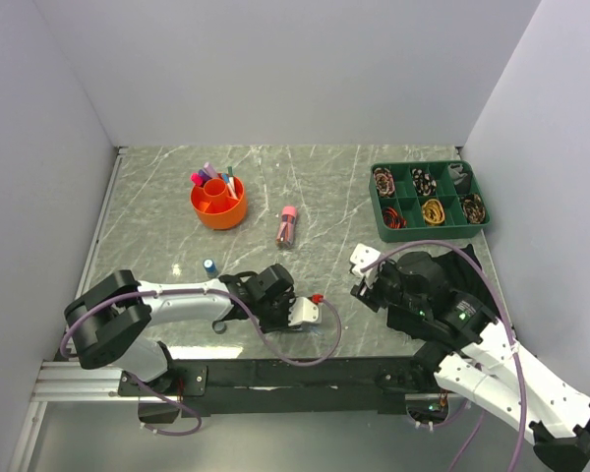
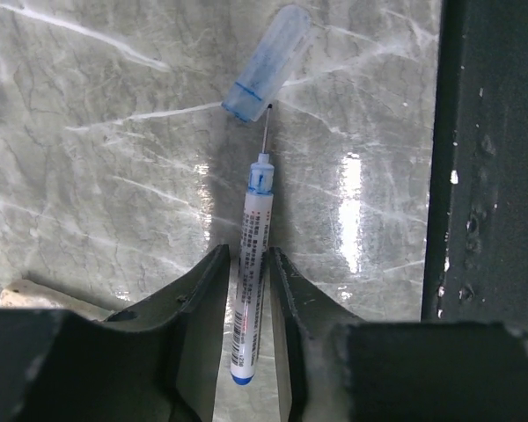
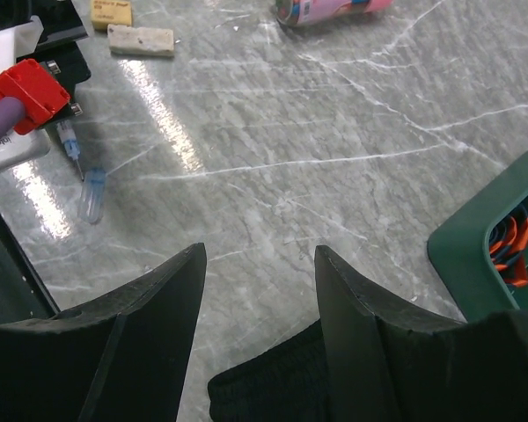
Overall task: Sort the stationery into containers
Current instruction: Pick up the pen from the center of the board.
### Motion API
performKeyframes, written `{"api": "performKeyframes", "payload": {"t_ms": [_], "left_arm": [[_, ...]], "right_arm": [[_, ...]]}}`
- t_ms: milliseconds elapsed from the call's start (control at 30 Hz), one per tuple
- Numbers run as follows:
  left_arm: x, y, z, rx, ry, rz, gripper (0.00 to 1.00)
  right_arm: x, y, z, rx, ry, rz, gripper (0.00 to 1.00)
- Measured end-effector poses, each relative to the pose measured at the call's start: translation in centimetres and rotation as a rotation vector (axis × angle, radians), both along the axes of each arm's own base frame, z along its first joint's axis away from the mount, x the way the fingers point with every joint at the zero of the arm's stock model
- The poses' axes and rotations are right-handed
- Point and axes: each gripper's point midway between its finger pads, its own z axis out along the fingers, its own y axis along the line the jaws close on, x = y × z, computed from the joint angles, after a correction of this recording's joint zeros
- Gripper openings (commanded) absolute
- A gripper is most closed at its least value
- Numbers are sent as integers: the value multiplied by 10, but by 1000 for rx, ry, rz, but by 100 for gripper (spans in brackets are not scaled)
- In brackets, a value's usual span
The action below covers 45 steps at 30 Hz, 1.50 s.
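The white pen (image 2: 254,229) is flanked by the jaws of the left gripper (image 2: 247,257), its tip pointing ahead; whether it is pinched cannot be told. The barrel should be clamped squarely, then lifted level, so the loose cap (image 2: 268,61) just ahead is not dragged.

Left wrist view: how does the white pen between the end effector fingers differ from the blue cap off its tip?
The white pen is opaque with printed lettering; the cap is translucent blue. The pen is longer and slimmer, the cap short and stubbier. The pen lies between the fingers of the left end effector, while the cap lies free beyond them, angled to the pen's line. Both lie flat on the marble table.
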Motion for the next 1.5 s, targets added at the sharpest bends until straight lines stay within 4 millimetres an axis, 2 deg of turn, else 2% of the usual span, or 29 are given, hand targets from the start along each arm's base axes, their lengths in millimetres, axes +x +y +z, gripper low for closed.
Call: {"api": "performKeyframes", "payload": {"t_ms": [167, 233, 267, 400, 533, 633, 700, 767, 867, 967, 1033, 1133, 1300, 1500], "left_arm": [[-4, 1, -1, 5, 5, -45, 18], [-5, 0, -1, 7, 7, -61, 10], [-6, 1, -3, 15, 13, -66, 1], [-7, 1, -3, 25, 27, -83, 1], [-2, 4, 2, 3, 68, -67, 1], [9, 24, 6, 17, 167, 22, 1], [29, 40, 16, 8, 216, 129, 1], [55, 50, 36, -39, 221, 223, 1], [83, 53, 72, -135, 179, 297, 1], [100, 61, 92, -200, 160, 355, 1], [107, 68, 95, -217, 171, 391, 1], [114, 78, 96, -233, 197, 452, 1], [122, 89, 103, -272, 224, 520, 1], [152, 115, 132, -348, 178, 640, 1]], "right_arm": [[-3, 1, -5, -11, 20, 16, 59], [-4, 2, -6, -13, 28, 23, 59], [-5, 2, -7, -13, 33, 27, 59], [-8, 3, -4, 5, 35, 29, 61], [-15, 0, 12, 91, -1, 16, 63], [-22, -2, 19, 136, -34, 27, 63], [-23, 1, 21, 138, -44, 57, 60], [-23, 8, 10, 100, -6, 90, 58], [-15, 20, -24, 5, 131, 102, 56], [-10, 31, -57, -71, 264, 77, 57], [-12, 38, -75, -106, 340, 64, 57], [-19, 50, -86, -111, 397, 65, 59], [-31, 72, -86, -85, 423, 92, 61], [-34, 87, -96, -88, 467, 79, 61]]}}
